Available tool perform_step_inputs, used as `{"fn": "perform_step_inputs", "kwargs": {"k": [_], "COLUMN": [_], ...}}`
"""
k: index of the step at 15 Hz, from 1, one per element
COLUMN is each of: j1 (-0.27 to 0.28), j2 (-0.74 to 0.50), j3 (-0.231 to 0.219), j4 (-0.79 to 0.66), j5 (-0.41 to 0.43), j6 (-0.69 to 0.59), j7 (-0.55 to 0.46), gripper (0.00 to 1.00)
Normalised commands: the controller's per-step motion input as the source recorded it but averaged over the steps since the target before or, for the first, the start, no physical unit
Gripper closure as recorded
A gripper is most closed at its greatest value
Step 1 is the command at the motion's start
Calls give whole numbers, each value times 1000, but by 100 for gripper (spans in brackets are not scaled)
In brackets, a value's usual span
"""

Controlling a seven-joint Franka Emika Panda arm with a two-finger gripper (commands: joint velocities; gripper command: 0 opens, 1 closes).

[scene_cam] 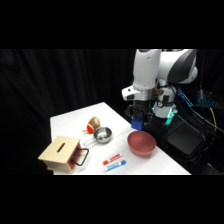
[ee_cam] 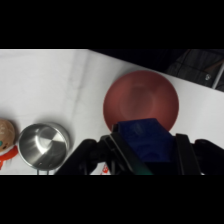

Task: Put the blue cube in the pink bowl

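Above one pink bowl point(ee_cam: 141, 100), jaws point(ee_cam: 146, 150) grip one blue cube point(ee_cam: 145, 137).

The black two-finger gripper point(scene_cam: 137, 120) hangs above the white table point(scene_cam: 70, 120) with the small solid blue cube point(scene_cam: 136, 122) clamped between its fingers, clear of the tabletop. Directly under it, toward five o'clock in the side view, sits the wide round reddish-pink bowl point(scene_cam: 141, 142). In the wrist view the blue cube point(ee_cam: 146, 139) overlaps that bowl's point(ee_cam: 141, 100) six o'clock rim. At nine o'clock from the bowl sits the small shiny metal bowl with a handle point(scene_cam: 102, 134), and at its ten o'clock, just beside, the round orange-brown toy point(scene_cam: 93, 124). The tan wooden box with a slot point(scene_cam: 60, 153) lies at the metal bowl's eight o'clock. Two marker pens point(scene_cam: 113, 162) lie side by side at the pink bowl's eight o'clock.
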Motion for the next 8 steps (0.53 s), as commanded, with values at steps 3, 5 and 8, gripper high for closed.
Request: {"fn": "perform_step_inputs", "kwargs": {"k": [3, 5, 8], "j1": [11, -14, -44], "j2": [297, 317, 359], "j3": [-27, -35, -17], "j4": [-49, 18, 93], "j5": [178, 219, 265], "j6": [431, 355, 300], "j7": [-158, -250, -343], "gripper": [69, 69, 69]}}
